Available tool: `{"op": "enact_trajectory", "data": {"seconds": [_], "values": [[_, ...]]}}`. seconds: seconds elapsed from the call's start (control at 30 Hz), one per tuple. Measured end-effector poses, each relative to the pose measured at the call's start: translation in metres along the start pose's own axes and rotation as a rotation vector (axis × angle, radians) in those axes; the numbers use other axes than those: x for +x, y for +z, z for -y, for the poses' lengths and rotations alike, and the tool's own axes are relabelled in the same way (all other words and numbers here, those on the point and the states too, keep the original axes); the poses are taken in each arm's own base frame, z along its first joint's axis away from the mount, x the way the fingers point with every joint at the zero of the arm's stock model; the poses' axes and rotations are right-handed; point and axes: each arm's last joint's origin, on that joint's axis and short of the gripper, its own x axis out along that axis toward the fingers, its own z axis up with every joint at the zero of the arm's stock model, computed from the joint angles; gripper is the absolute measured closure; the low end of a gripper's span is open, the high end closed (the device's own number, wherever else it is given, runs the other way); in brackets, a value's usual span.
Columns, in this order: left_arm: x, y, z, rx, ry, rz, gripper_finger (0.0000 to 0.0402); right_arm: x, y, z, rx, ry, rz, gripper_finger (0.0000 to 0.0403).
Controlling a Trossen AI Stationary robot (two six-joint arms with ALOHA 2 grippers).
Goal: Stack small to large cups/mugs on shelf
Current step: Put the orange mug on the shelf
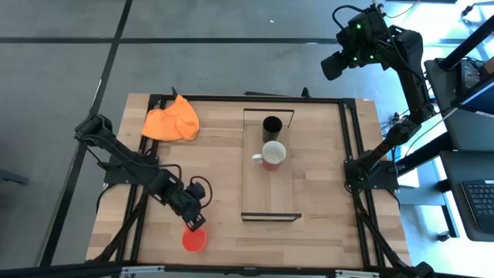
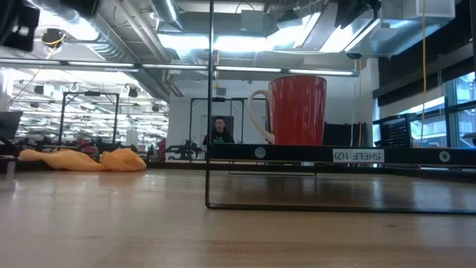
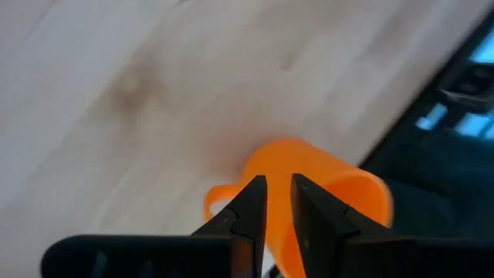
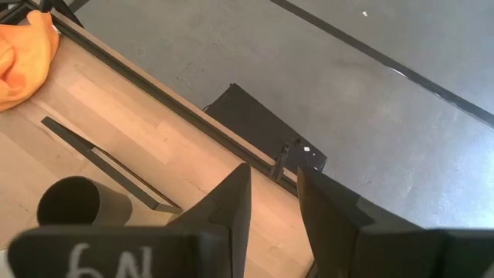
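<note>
The small orange mug [image 1: 194,240] is near the table's front edge, left of the shelf. My left gripper [image 1: 194,225] is over the mug's far side, partly open; its wrist view shows the mug [image 3: 324,185] below the fingertips. The shelf [image 1: 270,201], a light-wood board with black end frames, bears the black mug [image 1: 272,125] at its far end. The red mug [image 1: 272,154] is just nearer, standing on its base [image 2: 297,110]. My right gripper [image 4: 274,201] hangs open, high beyond the table's far right corner [image 1: 333,66]. My left gripper is not holding the orange mug. The fingers slant down from above and from the far side. They hide part of the mug. I cannot tell whether the mug is clear of the table.
An orange cloth [image 1: 171,122] lies crumpled at the far left of the table. Black metal rails [image 1: 351,139] run along the table's edges. Bare wood lies between the orange mug and the shelf. The near half of the shelf board [image 1: 270,205] is bare.
</note>
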Motion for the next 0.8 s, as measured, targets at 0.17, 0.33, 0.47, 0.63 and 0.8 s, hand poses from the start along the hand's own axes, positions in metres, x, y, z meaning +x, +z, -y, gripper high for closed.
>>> {"op": "enact_trajectory", "data": {"seconds": [0.17,0.33,0.47,0.63,0.8], "values": [[-0.012,-0.005,0.020,0.241,-0.047,0.007,0.0346,0.000,0.000,0.000,0.001,0.000,0.000,0.0293],[-0.010,-0.012,0.042,0.518,0.006,-0.014,0.0346,0.000,0.000,0.000,0.002,0.000,0.000,0.0293],[0.004,-0.015,0.049,0.636,0.140,-0.071,0.0346,0.000,0.000,0.000,0.002,0.000,0.000,0.0293],[0.013,-0.012,0.053,0.637,0.224,-0.049,0.0346,0.000,0.000,0.000,0.002,0.000,0.000,0.0293],[0.015,-0.015,0.055,0.639,0.207,-0.051,0.0346,0.000,0.000,0.000,0.002,0.001,0.000,0.0293]]}}
